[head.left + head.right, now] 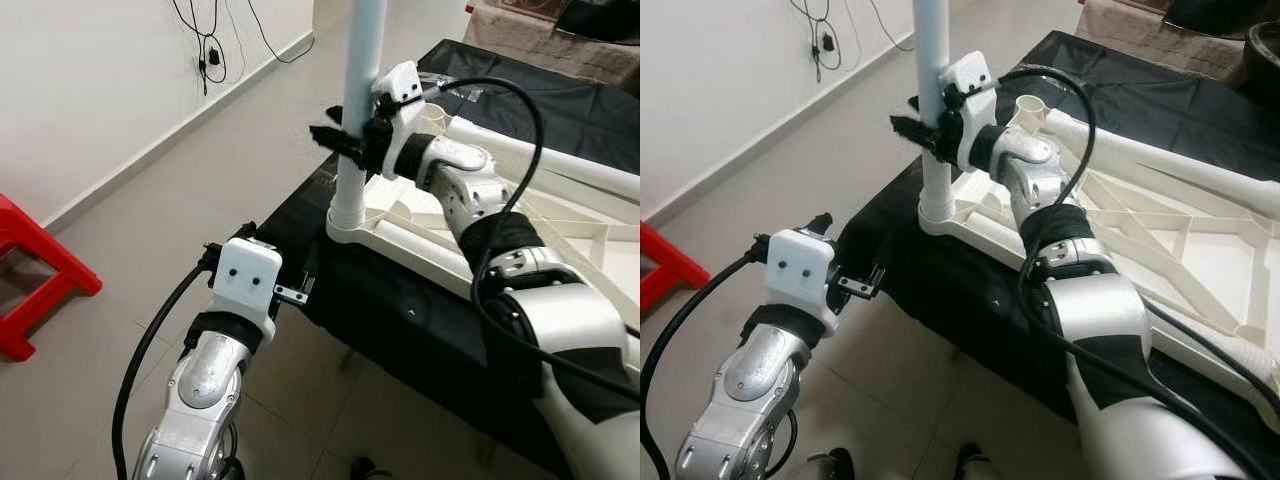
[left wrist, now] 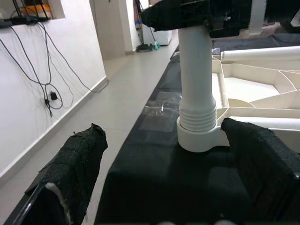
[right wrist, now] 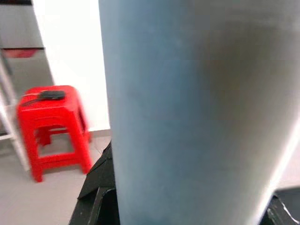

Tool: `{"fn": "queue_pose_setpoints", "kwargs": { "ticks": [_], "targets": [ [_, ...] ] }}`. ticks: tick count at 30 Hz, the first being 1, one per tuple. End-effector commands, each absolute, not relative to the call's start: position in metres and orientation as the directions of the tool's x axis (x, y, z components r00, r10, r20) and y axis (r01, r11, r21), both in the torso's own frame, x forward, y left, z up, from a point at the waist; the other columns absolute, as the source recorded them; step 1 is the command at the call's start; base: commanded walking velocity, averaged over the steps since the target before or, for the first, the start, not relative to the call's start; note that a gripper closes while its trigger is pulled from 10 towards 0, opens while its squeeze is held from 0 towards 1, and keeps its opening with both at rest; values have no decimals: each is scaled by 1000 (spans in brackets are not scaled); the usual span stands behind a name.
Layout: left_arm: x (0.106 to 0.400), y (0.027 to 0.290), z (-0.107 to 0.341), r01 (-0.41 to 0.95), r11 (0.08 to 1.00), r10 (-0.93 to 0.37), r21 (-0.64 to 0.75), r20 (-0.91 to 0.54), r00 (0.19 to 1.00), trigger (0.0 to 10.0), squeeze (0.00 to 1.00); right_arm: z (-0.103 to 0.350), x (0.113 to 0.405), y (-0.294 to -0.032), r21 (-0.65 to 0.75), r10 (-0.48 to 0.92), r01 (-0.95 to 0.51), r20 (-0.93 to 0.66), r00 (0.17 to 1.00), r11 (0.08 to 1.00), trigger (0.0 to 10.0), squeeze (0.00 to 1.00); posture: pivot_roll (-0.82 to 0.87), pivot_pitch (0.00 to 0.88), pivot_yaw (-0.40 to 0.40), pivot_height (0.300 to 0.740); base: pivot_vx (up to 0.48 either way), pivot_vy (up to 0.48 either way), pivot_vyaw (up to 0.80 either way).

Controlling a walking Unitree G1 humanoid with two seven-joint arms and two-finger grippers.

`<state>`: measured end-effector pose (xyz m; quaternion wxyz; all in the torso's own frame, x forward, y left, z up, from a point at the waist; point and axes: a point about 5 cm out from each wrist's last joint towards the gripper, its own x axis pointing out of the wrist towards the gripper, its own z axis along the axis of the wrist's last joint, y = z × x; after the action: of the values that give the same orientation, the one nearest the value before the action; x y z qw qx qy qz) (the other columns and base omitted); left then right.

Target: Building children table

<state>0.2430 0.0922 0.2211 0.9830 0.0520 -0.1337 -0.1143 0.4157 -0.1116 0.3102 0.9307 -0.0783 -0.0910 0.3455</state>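
**Leg seated in corner socket, right gripper clamped on it**

The white table leg (image 1: 360,90) stands upright in the corner socket (image 1: 348,222) of the upside-down white tabletop (image 1: 1200,250), which lies on a surface draped in black cloth (image 1: 400,310). Ribbed threads near the leg's base sit just above the socket collar in the left wrist view, so my read is it isn't fully screwed down. Another white leg (image 1: 1160,155) lies across the tabletop's ribbed underside.

The right gripper (image 1: 345,140) has its black fingers closed around the upright leg, partway up and above the socket. In the right wrist view the leg's pale surface is pressed right up to the lens. The left gripper (image 2: 164,154) hangs low off the cloth edge, fingers spread wide and holding nothing, aimed at the socket base and not touching it.

Risks, judged from here:
- Leg tilts while turning, then threads cross or jam.
- Tabletop isn't braced by the left gripper; twisting force could spin or slide it on the cloth, toward the near edge.
- Grip sits high on a smooth tube, so fingers may slip instead of turning it.

A red stool (image 1: 30,270) stands on the floor, well apart by the wall.
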Motion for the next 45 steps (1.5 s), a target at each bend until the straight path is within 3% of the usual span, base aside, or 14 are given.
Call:
{"fn": "queue_pose_setpoints", "kwargs": {
  "ticks": [1, 3, 4, 5, 7, 11, 13, 17, 24, 31, 32, 34, 42, 45],
  "targets": [
    [243, 93, 219, 217, 967, -245, 133, 245, 938, 10000, 0, 268, 422, -129, -137, 499, -497, -23, 866, 857, 10000, 0, 61, 262, -76, 740, 0, 0, 0],
    [243, 93, 219, 217, 967, -245, 133, 245, 938, 10000, 0, 268, 422, -129, -137, 499, -497, -23, 866, 857, 10000, 0, 61, 262, -76, 740, 0, 0, 0],
    [243, 93, 218, 215, 967, -243, 136, 245, 938, 10000, 0, 267, 425, -135, -95, 382, -381, -5, 924, 920, 10000, 0, 65, 260, -76, 740, 0, 0, 0],
    [243, 93, 218, 215, 967, -243, 136, 245, 938, 10000, 0, 267, 425, -135, -95, 382, -381, -5, 924, 920, 10000, 0, 65, 260, -76, 740, 0, 0, 0],
    [243, 95, 218, 212, 967, -241, 141, 244, 939, 10000, 0, 267, 428, -148, -11, 156, -155, 23, 988, 988, 10000, 0, 64, 258, -80, 740, 0, 0, 0],
    [244, 96, 217, 211, 967, -240, 142, 242, 940, 10000, 0, 267, 428, -157, 53, -12, 9, 49, 999, 999, 10000, 0, 62, 258, -78, 740, 0, 0, 0],
    [244, 96, 216, 210, 967, -240, 144, 240, 941, 10000, 0, 268, 425, -160, 87, -185, 177, 91, 979, 980, 10000, 0, 64, 261, -76, 740, 0, 0, 0],
    [244, 96, 216, 210, 967, -240, 144, 240, 941, 10000, 0, 268, 425, -160, 87, -185, 177, 91, 979, 980, 10000, 0, 64, 261, -76, 740, 0, 0, 0],
    [246, 98, 213, 207, 966, -239, 153, 230, 944, 10000, 0, 266, 410, -140, 66, -449, 446, 195, 872, 893, 10000, 0, 70, 266, -71, 740, 0, 0, 0],
    [247, 99, 212, 207, 966, -238, 155, 227, 944, 10000, 0, 265, 403, -127, 28, -516, 522, 205, 832, 853, 10000, 0, 70, 266, -70, 740, 0, 0, 0],
    [248, 99, 211, 205, 966, -237, 158, 227, 945, 10000, 0, 268, 398, -122, -12, -617, 629, 180, 766, 778, 10000, 0, 68, 261, -70, 740, 0, 0, 0],
    [248, 99, 211, 204, 966, -237, 159, 227, 945, 10000, 0, 270, 397, -121, 2, -651, 659, 160, 742, 752, 10000, 0, 70, 259, -70, 740, 0, 0, 0],
    [249, 100, 210, 201, 966, -236, 165, 228, 945, 10000, 0, 285, 396, -118, 86, -686, 682, 160, 710, 726, 10000, 0, 73, 251, -69, 740, 0, 0, 0],
    [251, 101, 209, 199, 965, -236, 172, 229, 944, 10000, 0, 306, 395, -115, 205, -654, 622, 192, 731, 755, 10000, 0, 73, 234, -65, 740, 0, 0, 0]
  ]
}}
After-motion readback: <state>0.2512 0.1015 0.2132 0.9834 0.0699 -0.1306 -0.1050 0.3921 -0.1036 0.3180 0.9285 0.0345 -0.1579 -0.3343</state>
